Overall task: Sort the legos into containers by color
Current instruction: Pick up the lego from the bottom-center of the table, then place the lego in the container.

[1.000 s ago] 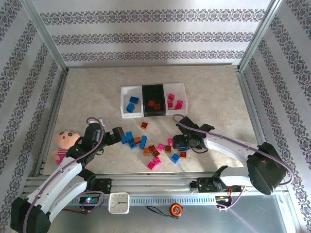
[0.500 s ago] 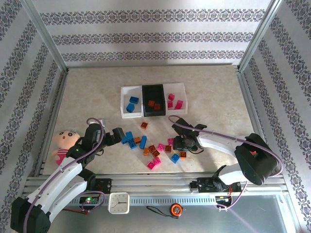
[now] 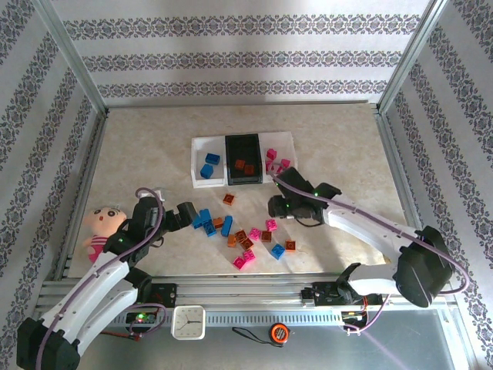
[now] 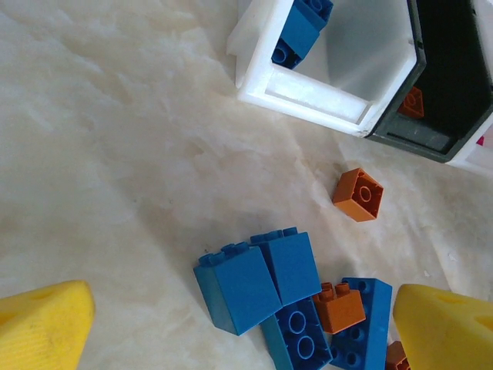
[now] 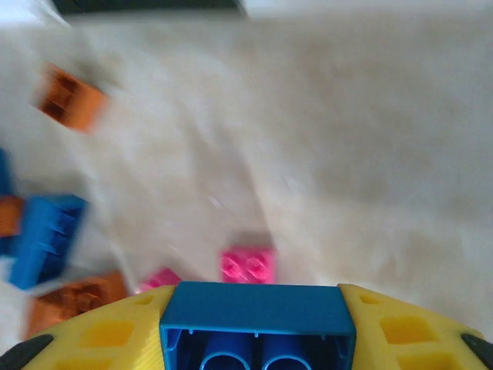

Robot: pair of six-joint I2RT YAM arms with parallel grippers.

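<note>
Three joined containers stand mid-table: a white bin (image 3: pixel 197 162) with blue legos, a black bin (image 3: pixel 243 146) with orange ones, and a white bin (image 3: pixel 288 148) with pink ones. Loose legos lie nearer me, among them a blue cluster (image 3: pixel 206 220), an orange brick (image 3: pixel 229 199) and a pink one (image 3: pixel 243 260). My right gripper (image 3: pixel 275 206) hovers just in front of the right white bin. In the right wrist view it (image 5: pixel 258 327) is shut on a blue lego (image 5: pixel 258 312). My left gripper (image 4: pixel 246 331) stands open over the blue cluster (image 4: pixel 254 281), touching nothing.
A doll with pink clothes (image 3: pixel 102 223) lies at the left edge beside my left arm. Patterned walls and metal posts enclose the table. A small clock (image 3: pixel 188 321) and an orange round object (image 3: pixel 279 332) sit on the near rail.
My right gripper has shut on a blue lego at the pile's right side and carried it up and back toward the bins. The left arm has not moved.
</note>
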